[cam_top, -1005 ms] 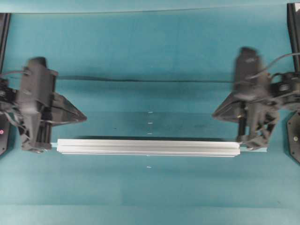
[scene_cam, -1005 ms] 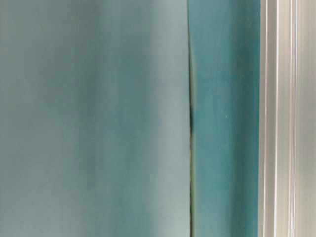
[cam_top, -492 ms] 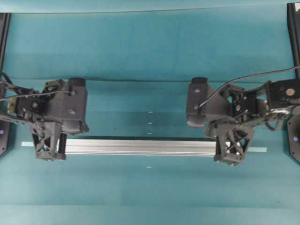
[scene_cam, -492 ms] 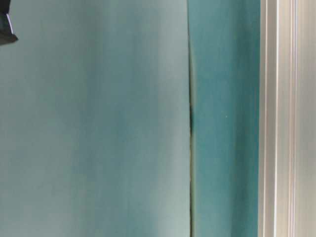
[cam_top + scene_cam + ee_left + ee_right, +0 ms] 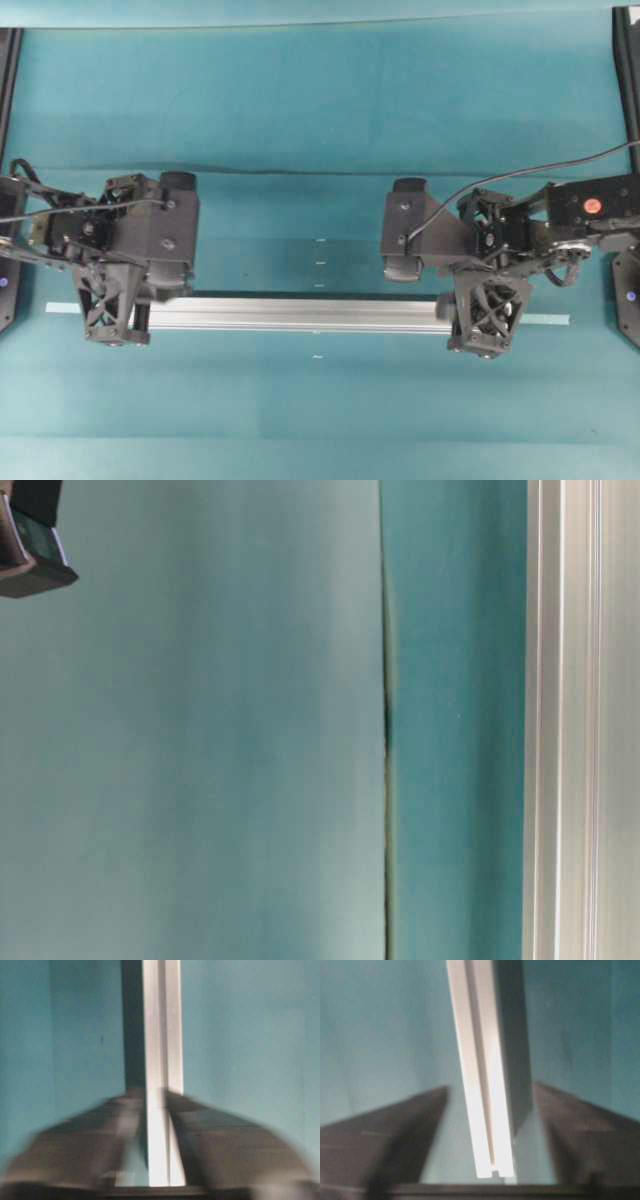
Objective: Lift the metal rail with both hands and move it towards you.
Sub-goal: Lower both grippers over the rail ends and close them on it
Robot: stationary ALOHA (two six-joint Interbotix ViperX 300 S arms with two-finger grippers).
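The metal rail [image 5: 295, 313] lies flat across the teal mat, a long silver grooved bar. My left gripper [image 5: 112, 312] hangs over its left end and my right gripper [image 5: 485, 315] over its right end, hiding both ends from above. In the left wrist view the rail [image 5: 161, 1035] runs between the blurred jaws of the left gripper [image 5: 155, 1097], with mat showing on its left side. In the right wrist view the right gripper [image 5: 490, 1087] stands open, with clear gaps on both sides of the rail [image 5: 485, 1085], whose end face shows.
A thin pale-blue tape strip [image 5: 550, 320] runs under the rail and sticks out past both grippers. Small white marks [image 5: 320, 262] dot the mat behind the rail. A seam [image 5: 300, 172] crosses the mat further back. The table-level view shows the rail [image 5: 565, 720] and a dark gripper part [image 5: 30, 540].
Both arms swung in from the sides and came over the rail's ends. Both pairs of jaws have spread apart above the rail. The rail has not moved.
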